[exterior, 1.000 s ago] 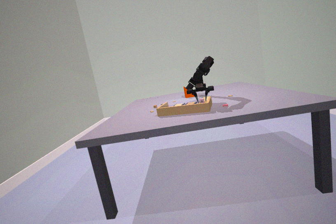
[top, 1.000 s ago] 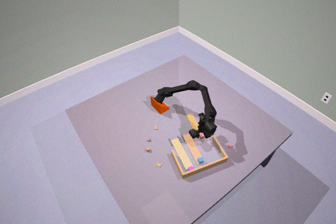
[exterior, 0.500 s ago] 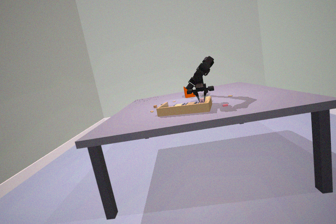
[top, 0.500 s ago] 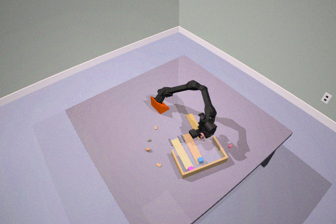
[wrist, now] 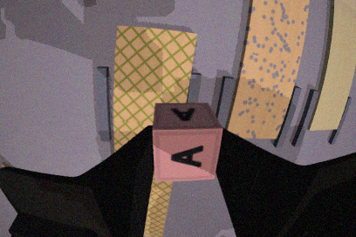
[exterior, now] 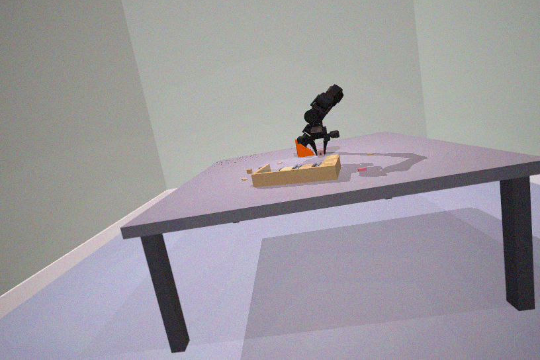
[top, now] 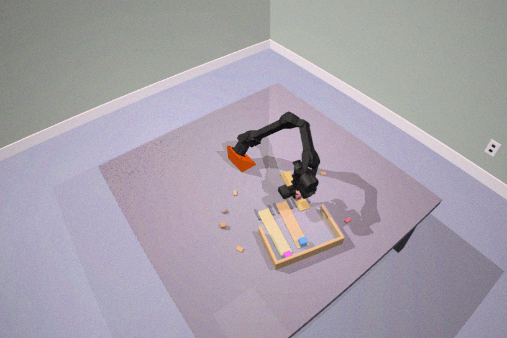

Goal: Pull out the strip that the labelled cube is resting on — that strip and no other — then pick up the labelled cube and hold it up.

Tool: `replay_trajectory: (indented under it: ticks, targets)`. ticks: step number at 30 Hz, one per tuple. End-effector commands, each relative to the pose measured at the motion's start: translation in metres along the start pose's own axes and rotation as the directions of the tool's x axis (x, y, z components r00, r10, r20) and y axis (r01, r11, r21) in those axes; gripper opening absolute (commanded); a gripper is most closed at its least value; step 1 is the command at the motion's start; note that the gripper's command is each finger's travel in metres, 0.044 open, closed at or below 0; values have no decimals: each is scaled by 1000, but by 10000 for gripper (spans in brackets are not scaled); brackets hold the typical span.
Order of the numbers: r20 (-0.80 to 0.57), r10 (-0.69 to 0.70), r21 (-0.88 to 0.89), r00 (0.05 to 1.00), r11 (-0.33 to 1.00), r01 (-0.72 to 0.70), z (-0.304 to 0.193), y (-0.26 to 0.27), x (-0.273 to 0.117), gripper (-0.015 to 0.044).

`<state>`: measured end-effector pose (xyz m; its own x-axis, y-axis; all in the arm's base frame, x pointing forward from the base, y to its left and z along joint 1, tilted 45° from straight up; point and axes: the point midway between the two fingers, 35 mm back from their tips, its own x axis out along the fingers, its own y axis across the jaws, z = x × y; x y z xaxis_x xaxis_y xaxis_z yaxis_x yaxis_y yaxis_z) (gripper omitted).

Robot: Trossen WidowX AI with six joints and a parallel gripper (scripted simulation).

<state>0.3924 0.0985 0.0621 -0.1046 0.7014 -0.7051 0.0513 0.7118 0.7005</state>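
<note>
The pink cube (top: 298,194) (exterior: 320,153) (wrist: 188,138) labelled "A" is between the fingers of my gripper (exterior: 321,154) (wrist: 181,132). The gripper is shut on it and holds it raised above the table. The strip with green crosshatching (top: 302,205) (wrist: 135,57) lies below, drawn out of the frame's open side, with its front end near the dark guide rails (wrist: 104,101). The dotted orange strip (top: 289,221) (wrist: 272,36) lies inside the frame with a blue cube (top: 302,241) on its far end. The plain yellow strip (top: 273,230) (wrist: 340,49) carries a magenta cube (top: 287,253).
The low wooden frame (top: 309,253) (exterior: 296,178) surrounds the far ends of the two other strips on three sides. A red block (top: 347,220) (exterior: 362,169) lies outside it. Several small tan blocks, one an orange-brown block (top: 223,225) (exterior: 249,171), lie on the other side.
</note>
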Motion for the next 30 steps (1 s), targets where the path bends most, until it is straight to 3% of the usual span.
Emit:
replay_trajectory:
  ticks: [1,30]
  targets:
    - [4,-2,2,1000,1000,2,-14,-5,-10,0]
    - [0,-3,5,1000,1000,3,-99,-36,-10,0]
